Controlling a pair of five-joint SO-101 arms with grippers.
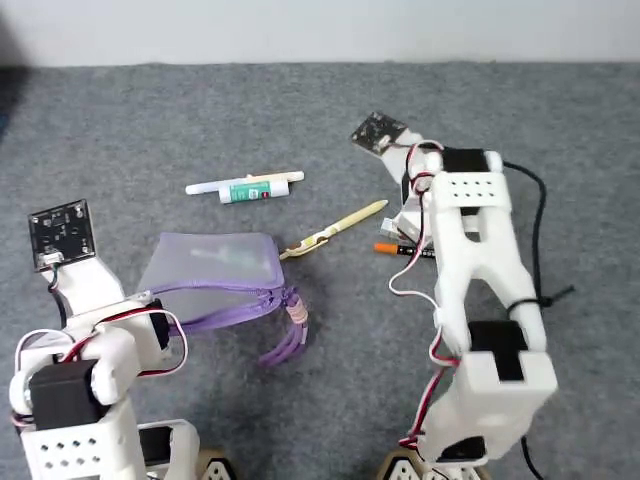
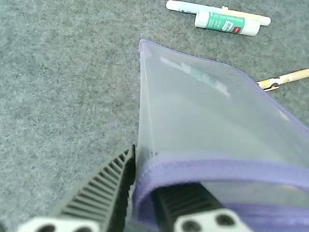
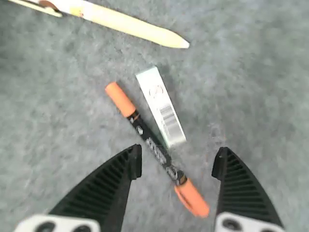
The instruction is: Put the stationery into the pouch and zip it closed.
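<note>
1. Left gripper (image 2: 141,188) is clamped on the pouch (image 1: 215,265), at the corner of its purple zipper edge. One finger sits outside the side wall and the other appears to be inside the mouth.
2. The pouch is translucent purple mesh and lies flat on the grey carpet (image 1: 120,120), directly in front of the left arm. Its zipper edge faces that arm and the closed bottom edge points away.
3. The zipper looks unzipped at the held end. Purple cords and a pink pull (image 1: 297,315) trail off the far end of the zipper, onto the carpet.
4. Right gripper (image 3: 177,154) has its jaws spread wide and holds nothing. It hovers over the orange-capped marker (image 3: 154,147).
5. The marker has a black barrel with an orange cap at each end and lies on the carpet. Its near half sits between the open fingers.
6. A small white box (image 3: 161,108) lies just beside the marker, touching or nearly touching it, just ahead of the fingertips.
7. A cream pen (image 1: 335,228) lies diagonally between the pouch and the right gripper. Its clip end is at the pouch's corner and its tip is near the marker.
8. A white pen (image 1: 200,187) and a glue stick (image 1: 250,192) lie side by side beyond the pouch's far edge, well apart from both grippers.
9. All the stationery is outside the pouch.
</note>
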